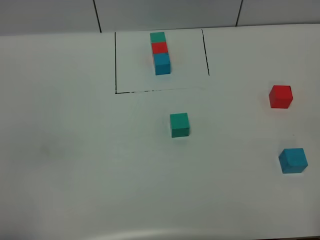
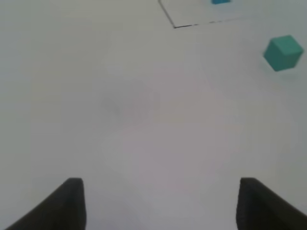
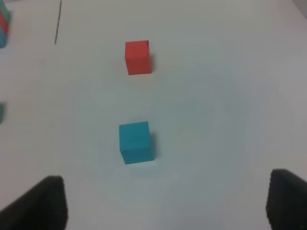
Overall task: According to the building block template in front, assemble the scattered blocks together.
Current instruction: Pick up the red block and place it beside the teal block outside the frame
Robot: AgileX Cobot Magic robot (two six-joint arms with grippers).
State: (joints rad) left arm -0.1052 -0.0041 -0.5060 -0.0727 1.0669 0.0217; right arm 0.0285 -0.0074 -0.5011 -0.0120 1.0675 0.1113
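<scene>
The building block template (image 1: pixel 160 52) is a joined green, red and blue row at the back of the table, inside a thin black drawn frame. The scattered blocks lie apart: the green cube (image 1: pixel 179 124) mid-table, the red cube (image 1: pixel 280 96) at the right, the blue cube (image 1: pixel 293 160) nearer the front right. Neither gripper shows in the high view. My left gripper (image 2: pixel 160 206) is open over bare table, with the green cube (image 2: pixel 283 52) well ahead of it and off to one side. My right gripper (image 3: pixel 165 206) is open and empty; the blue cube (image 3: pixel 136 142) sits just ahead of it, the red cube (image 3: pixel 138 57) beyond.
The white table (image 1: pixel 75 150) runs to a front edge at the bottom of the high view, and a wall stands behind it. The frame's black corner line (image 2: pixel 175 26) appears in the left wrist view. An edge of the template (image 3: pixel 3 24) shows in the right wrist view.
</scene>
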